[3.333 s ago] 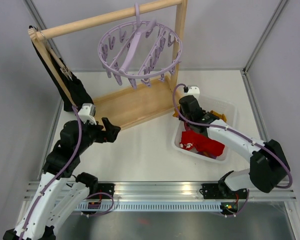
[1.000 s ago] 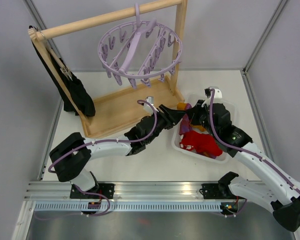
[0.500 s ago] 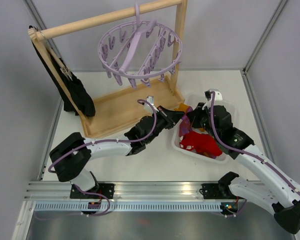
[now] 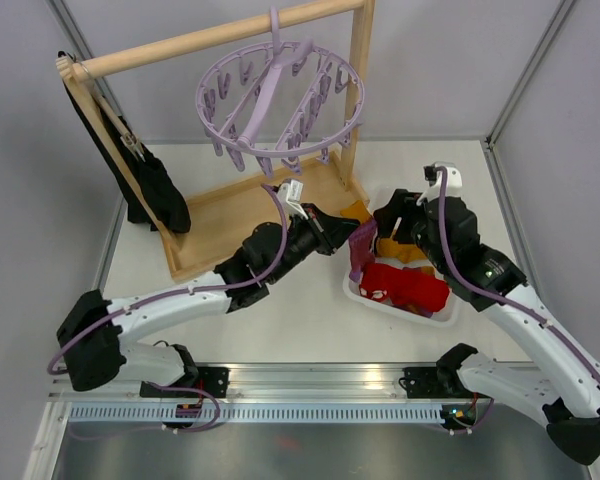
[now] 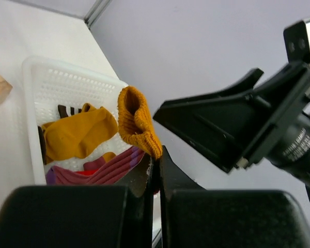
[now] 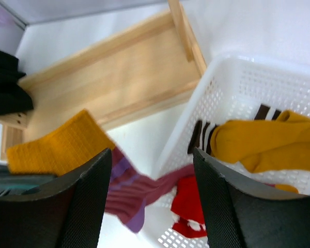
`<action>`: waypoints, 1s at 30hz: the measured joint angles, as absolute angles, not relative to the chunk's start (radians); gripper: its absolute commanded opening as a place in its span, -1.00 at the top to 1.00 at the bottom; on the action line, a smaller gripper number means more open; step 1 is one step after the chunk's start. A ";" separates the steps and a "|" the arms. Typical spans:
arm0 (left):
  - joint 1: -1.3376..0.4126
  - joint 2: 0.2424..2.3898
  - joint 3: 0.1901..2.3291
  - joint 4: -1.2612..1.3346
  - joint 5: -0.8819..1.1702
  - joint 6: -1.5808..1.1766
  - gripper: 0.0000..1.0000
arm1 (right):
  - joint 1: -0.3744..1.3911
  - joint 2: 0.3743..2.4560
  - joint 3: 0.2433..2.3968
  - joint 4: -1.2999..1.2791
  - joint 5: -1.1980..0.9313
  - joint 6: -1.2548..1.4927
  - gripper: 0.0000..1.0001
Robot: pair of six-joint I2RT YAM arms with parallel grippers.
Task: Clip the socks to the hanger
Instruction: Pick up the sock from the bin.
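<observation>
My left gripper (image 4: 354,233) (image 5: 156,155) is shut on a sock with a mustard cuff (image 5: 137,121) (image 6: 57,144). The sock's maroon and purple striped body (image 4: 362,256) (image 6: 139,188) hangs over the basket's left rim. My right gripper (image 4: 388,222) (image 6: 151,155) stands open just right of this sock, nothing between its fingers. More socks lie in the white basket (image 4: 448,302): a mustard one (image 6: 268,142) (image 5: 77,132) and a red one (image 4: 405,285) (image 6: 191,206). The lavender round hanger (image 4: 280,100) hangs from the wooden rail, above and behind both grippers.
The wooden rack's base board (image 4: 255,210) (image 6: 108,82) lies left of the basket, with its upright post (image 4: 360,90) close by. A black garment (image 4: 145,185) hangs at the rack's left end. Grey walls close in the table.
The left gripper closed on the mustard-cuffed sock after moving right and up toward the basket. The right gripper let go, opened and pulled back slightly.
</observation>
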State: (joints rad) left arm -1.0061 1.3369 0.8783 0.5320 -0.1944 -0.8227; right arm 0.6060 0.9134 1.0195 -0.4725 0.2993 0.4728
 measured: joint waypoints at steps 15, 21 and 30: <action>-1.005 0.914 1.055 -0.173 -0.256 -0.603 0.95 | 0.606 1.081 1.208 -0.331 0.133 0.290 -0.48; -1.005 0.846 1.042 -0.292 -0.286 -0.584 0.95 | 0.606 1.173 1.221 -0.205 0.006 0.195 -0.44; -1.005 0.813 1.036 -0.374 -0.287 -0.548 0.95 | 0.607 1.274 1.266 -0.082 -0.104 0.115 -0.43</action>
State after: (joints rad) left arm -1.0054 0.8135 1.0363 -0.3737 -0.2871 -0.5484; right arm 0.6067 1.2736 1.2663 -0.0822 -0.1043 0.1154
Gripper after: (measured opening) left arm 0.037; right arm 0.720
